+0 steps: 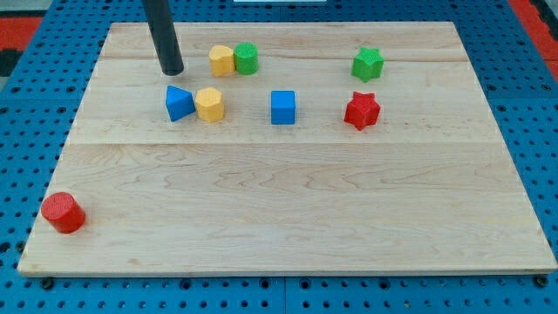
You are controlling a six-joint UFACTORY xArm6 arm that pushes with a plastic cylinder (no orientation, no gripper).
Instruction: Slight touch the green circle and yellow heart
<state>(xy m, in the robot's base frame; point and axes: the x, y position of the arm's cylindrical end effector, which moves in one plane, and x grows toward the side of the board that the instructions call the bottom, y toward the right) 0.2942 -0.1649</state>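
The green circle (247,58) stands near the view's top, touching the yellow heart (222,60) on its left. My tip (173,71) is down on the board to the left of the yellow heart, a short gap away. It is just behind the blue triangle (180,103). It touches no block.
A yellow hexagon (209,104) sits next to the blue triangle. A blue cube (282,107) is at centre top. A green star (368,64) and a red star (362,111) are to the right. A red cylinder (63,213) is at bottom left. The wooden board (279,218) lies on blue pegboard.
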